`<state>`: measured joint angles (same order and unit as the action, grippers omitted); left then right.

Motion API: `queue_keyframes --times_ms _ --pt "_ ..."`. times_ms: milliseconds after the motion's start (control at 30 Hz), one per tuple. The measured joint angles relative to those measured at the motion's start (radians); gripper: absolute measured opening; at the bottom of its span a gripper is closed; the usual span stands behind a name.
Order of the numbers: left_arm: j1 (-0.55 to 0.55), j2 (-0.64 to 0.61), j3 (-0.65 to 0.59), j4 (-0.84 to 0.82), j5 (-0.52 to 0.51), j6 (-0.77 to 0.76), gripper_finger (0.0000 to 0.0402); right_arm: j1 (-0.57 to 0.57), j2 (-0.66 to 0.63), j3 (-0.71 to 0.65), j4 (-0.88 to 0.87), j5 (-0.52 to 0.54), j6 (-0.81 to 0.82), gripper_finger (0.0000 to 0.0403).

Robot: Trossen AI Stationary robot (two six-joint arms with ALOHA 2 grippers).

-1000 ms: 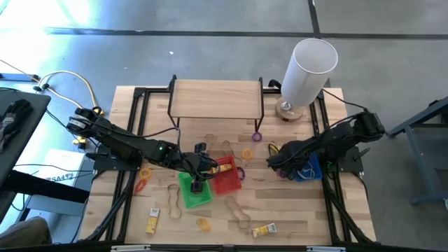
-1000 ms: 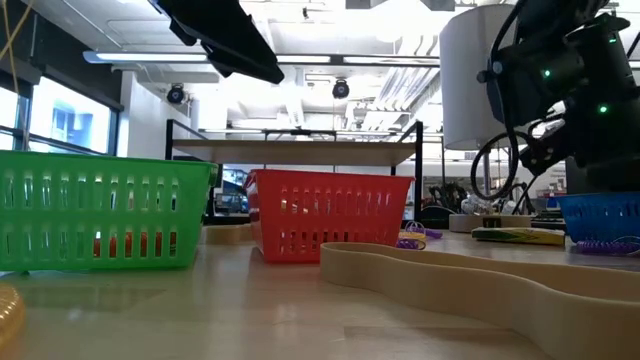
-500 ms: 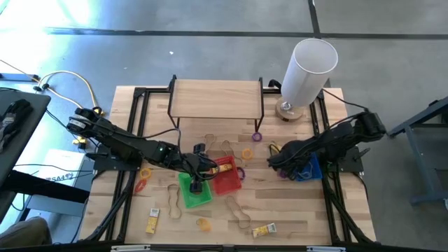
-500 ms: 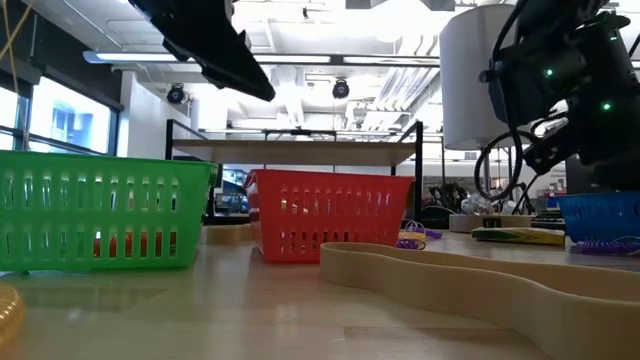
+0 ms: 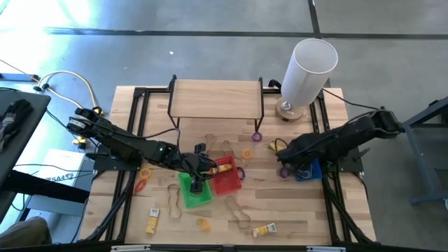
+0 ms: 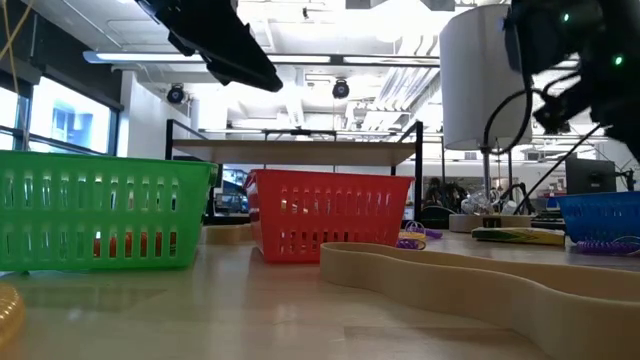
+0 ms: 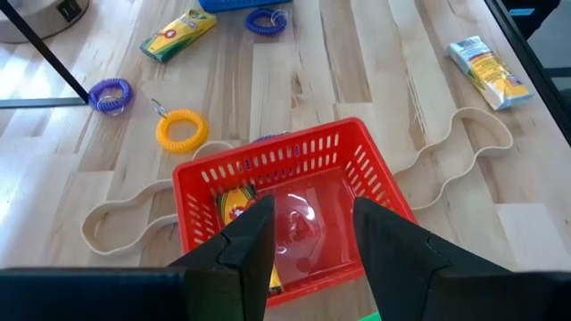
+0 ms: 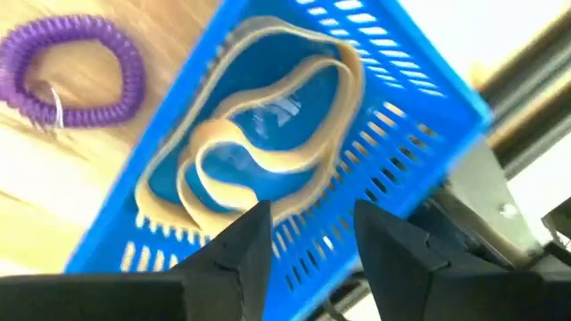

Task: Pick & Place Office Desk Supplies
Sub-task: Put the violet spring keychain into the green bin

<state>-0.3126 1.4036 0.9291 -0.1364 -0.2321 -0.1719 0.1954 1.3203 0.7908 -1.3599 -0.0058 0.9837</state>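
Right wrist view, tan loop [image 8: 268, 143] inside blue basket [image 8: 393, 116]

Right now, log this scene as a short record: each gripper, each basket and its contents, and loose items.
left gripper: open, empty, over the red basket
right gripper: open, empty, over the blue basket
red basket: holds a yellow packet
blue basket: holds tan bands
green basket: beside the red one
loose items: purple ring, yellow ring, packet, tan band
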Motion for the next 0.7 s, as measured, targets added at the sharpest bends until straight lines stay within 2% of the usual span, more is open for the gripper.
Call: queue_keyframes --times_ms 167,333,467,700 --pt "0.000 0.000 0.000 0.005 0.000 0.000 0.0145 0.001 -0.074 0.057 -0.083 0.003 0.019 0.0148" --pt "0.000 0.000 0.000 0.009 0.000 -0.001 0.0145 0.001 -0.132 0.129 -0.078 0.004 -0.021 0.0148" --pt "0.000 0.000 0.000 0.012 0.000 -0.001 0.0145 0.039 -0.158 0.150 0.049 0.000 -0.122 0.0148" --pt "0.000 0.000 0.000 0.012 0.000 -0.001 0.0145 0.119 -0.126 0.150 0.404 0.003 -0.311 0.0148"
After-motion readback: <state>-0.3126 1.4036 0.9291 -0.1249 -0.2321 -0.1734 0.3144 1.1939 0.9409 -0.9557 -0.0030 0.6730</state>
